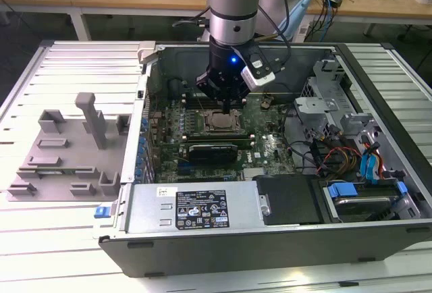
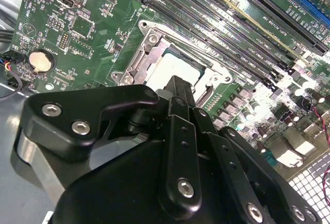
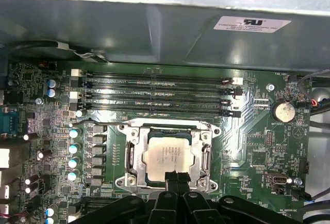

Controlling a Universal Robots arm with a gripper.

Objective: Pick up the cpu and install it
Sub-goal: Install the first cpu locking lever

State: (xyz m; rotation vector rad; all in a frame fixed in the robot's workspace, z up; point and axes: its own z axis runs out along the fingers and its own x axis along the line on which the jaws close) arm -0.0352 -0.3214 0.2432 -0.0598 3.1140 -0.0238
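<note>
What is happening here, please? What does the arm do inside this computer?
A robot arm reaches down into an open computer case. Its gripper hangs low over the CPU socket on the motherboard. The cpu lies flat inside the socket, silver top up, with the gripper's tip at its edge.

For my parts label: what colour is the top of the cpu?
The cpu top is silver-white, clearest in the first wrist view.
</note>
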